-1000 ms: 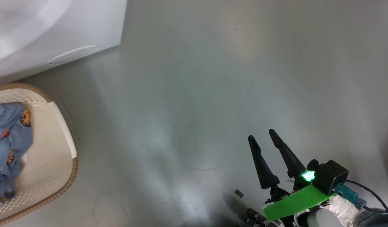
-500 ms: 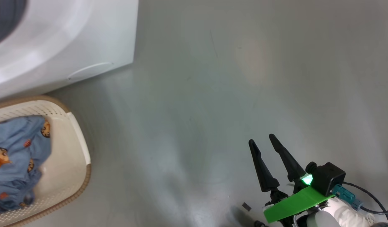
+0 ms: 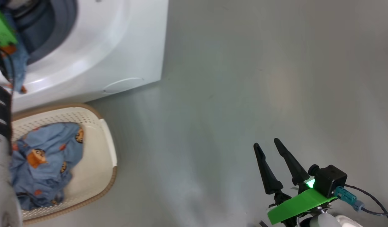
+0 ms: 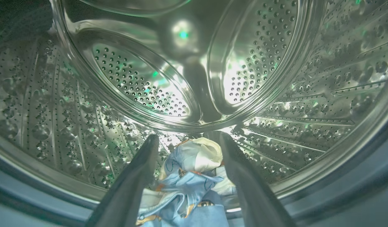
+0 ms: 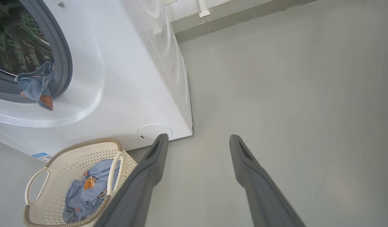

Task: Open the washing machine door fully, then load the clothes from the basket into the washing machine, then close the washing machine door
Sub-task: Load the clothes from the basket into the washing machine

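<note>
Loading drum (image 4: pixel 134 82) | left gripper (image 4: pixel 188 136) inside, fingers spread wide, holding nothing; garment (image 4: pixel 191 170) at 6 o'clock, hem over seal (image 5: pixel 67 56), push deeper | right gripper (image 3: pixel 265 142) spread, empty | basket (image 3: pixel 111 148) at 8 o'clock holds blue garment (image 3: pixel 46 157).

Tapered black fingers (image 3: pixel 265 170), green plate (image 3: pixel 294 205), black camera (image 3: pixel 329 179), perhaps teal plug (image 3: pixel 345 192).

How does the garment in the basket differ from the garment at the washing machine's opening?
The basket garment lies inside the basket; the opening garment rests on the washing machine's grey seal. The basket garment is bunched in a heap; the opening garment drapes, one end hanging outside. Both are light blue with orange prints.
</note>
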